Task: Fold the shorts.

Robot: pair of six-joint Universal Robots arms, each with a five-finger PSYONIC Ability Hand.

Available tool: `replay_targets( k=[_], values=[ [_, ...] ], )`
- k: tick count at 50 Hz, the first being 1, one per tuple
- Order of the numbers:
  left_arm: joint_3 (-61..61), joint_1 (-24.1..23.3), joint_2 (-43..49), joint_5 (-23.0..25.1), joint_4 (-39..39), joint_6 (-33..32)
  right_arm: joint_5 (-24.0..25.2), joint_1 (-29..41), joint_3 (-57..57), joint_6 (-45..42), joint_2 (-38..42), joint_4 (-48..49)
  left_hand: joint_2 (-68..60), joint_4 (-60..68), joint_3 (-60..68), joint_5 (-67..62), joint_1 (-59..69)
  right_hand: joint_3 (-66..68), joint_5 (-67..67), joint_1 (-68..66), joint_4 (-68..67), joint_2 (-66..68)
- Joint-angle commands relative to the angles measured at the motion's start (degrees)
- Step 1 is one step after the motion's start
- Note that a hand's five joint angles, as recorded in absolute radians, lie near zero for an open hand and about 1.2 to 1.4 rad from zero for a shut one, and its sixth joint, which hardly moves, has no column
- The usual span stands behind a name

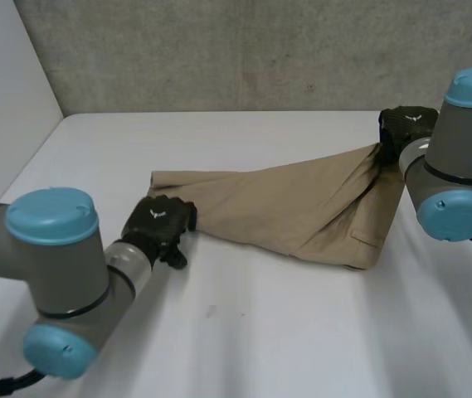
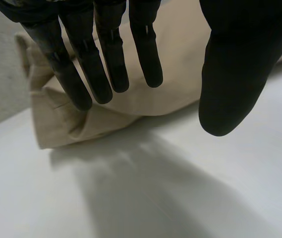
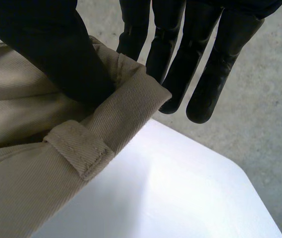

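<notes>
Broadly, the white counter (image 1: pixel 260 332) carries the tan shorts (image 1: pixel 294 203), long axis running from its middle toward the far right corner, where the cloth is raised. There the right hand (image 1: pixel 406 124) pinches the waistband (image 3: pixel 131 106) between thumb and fingers (just beside a belt loop (image 3: pixel 79 148)). The left hand (image 1: pixel 159 220), fingers straight and spread, hovers at the opposite end's near side, holding nothing; it looks the nearer for gripping that end.

bright soft light; glare on table (image 3: pixel 180 196); faint shadow under shorts (image 1: pixel 302 203)
</notes>
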State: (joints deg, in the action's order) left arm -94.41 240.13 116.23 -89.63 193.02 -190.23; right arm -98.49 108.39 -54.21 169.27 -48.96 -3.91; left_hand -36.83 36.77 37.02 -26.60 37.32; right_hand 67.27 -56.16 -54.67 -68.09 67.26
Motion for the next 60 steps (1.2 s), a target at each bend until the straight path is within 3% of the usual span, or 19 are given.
replay_targets(
  k=[1,14,39,50,51,55,60],
  values=[
    [8.97,0.17,8.38,-3.44,2.71,-0.05,0.76,-1.07,-1.95,0.18,0.53,-0.14,-3.16,3.21,2.97,-3.39,2.67,12.73,-13.84,-25.33,-11.91,12.74],
    [17.15,-0.01,14.71,-2.92,2.27,0.12,0.76,-0.9,-3.8,0.09,0.44,0.48,-0.63,0.69,0.45,-0.87,0.14,12.73,-13.84,-25.33,-11.91,12.74],
    [32.27,-2.99,26.32,3.59,1.22,0.39,2.6,-1.07,-6.34,0.09,-0.09,0.48,-3.32,3.38,3.13,-3.55,2.83,12.73,-13.84,-25.33,-11.91,12.74],
    [36.32,-3.17,30.19,3.76,-0.54,0.21,3.66,-1.95,-7.93,0.27,-0.61,1.01,-34.27,34.33,34.09,-34.51,33.78,12.73,-13.84,-25.33,-11.91,12.74],
    [36.93,-3.09,30.89,3.59,-0.45,-0.14,3.74,-2.12,-8.02,0.27,-1.05,1.01,-43.08,43.14,42.9,-43.31,42.59,12.73,-13.84,-25.33,-11.91,12.74],
    [37.19,-2.47,30.54,3.24,-0.54,-0.14,4.01,-2.39,-8.37,0.44,-2.98,0.92,-43.17,43.23,42.98,-43.4,42.68,12.73,-13.84,-25.33,-11.91,12.74],
    [33.69,-1.42,20.81,2.01,-1.24,-0.14,5.15,-2.39,-10.47,0.62,-7.72,0.92,-43.17,43.23,42.98,-43.4,42.68,12.73,-13.84,-25.33,-11.91,12.74]
  ],
)
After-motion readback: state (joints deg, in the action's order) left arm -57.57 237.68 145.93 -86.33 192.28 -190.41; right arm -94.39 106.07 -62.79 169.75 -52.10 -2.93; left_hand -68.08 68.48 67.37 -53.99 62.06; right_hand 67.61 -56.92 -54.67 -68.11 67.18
